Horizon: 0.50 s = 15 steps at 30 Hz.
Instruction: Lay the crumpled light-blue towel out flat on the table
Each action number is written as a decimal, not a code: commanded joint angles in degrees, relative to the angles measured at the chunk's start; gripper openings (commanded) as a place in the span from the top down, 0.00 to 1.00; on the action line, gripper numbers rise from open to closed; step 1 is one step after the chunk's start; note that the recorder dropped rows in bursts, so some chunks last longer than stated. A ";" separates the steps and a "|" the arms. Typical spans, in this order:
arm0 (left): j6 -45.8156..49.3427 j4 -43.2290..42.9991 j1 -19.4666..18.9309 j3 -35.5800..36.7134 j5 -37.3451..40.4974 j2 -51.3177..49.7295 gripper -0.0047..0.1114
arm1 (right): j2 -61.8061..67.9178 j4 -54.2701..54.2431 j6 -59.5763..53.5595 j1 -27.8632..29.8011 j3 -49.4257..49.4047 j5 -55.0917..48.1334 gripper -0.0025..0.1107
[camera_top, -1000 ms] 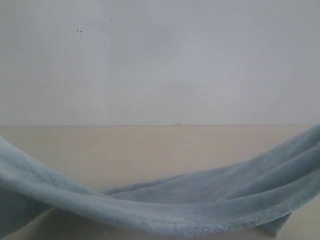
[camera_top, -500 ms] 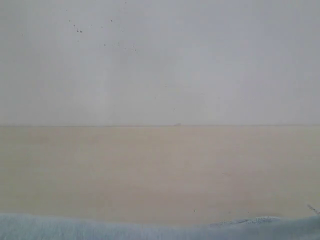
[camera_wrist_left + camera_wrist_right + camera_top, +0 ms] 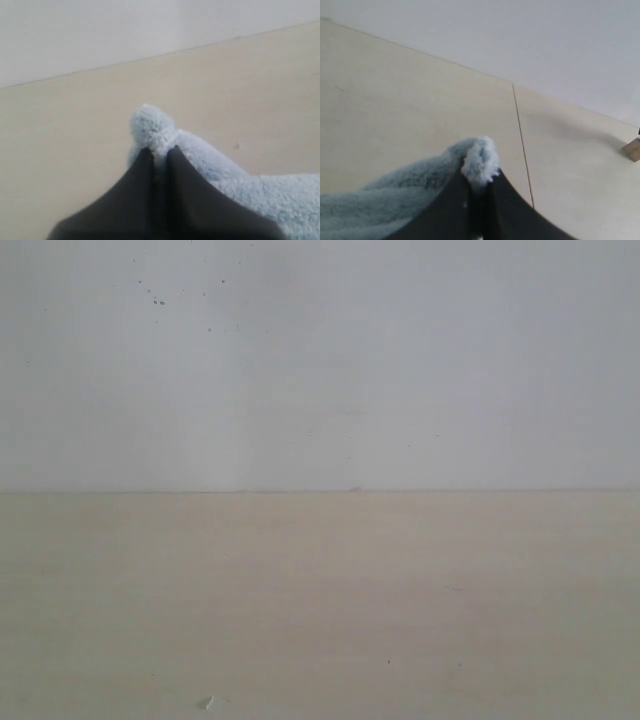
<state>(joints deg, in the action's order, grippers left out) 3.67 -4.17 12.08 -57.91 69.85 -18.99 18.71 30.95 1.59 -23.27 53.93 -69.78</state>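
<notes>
The left gripper [image 3: 159, 150] points out high above the pale table [image 3: 60, 150] toward the wall [image 3: 100, 30]. Its two dark fingers [image 3: 185, 200] are pressed together on a bunched corner of the light-blue towel [image 3: 250, 195], with a fluffy tuft poking past the tips and the rest of the cloth trailing back alongside them. The right gripper [image 3: 479, 175] takes much the same forward-aimed pose, jaws likewise clamped on another edge of the towel, near a thin seam [image 3: 522, 145] in the tabletop; whether the cloth between them touches the table cannot be told.
</notes>
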 commanded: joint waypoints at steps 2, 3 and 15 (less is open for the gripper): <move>-1.26 -6.10 0.68 1.99 0.11 -5.30 0.93 | 5.54 5.49 2.26 -4.81 -2.73 -0.18 0.95; -1.37 -5.99 0.68 3.57 0.11 -8.80 0.93 | 8.20 8.02 5.71 -7.05 -5.90 -0.18 0.95; -3.35 -9.66 0.18 5.56 -18.17 -46.82 0.93 | 40.19 20.72 27.01 -0.81 -15.09 26.41 0.95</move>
<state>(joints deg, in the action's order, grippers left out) 2.00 -10.99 12.53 -52.86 56.37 -58.76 51.73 49.56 25.46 -29.52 38.91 -52.87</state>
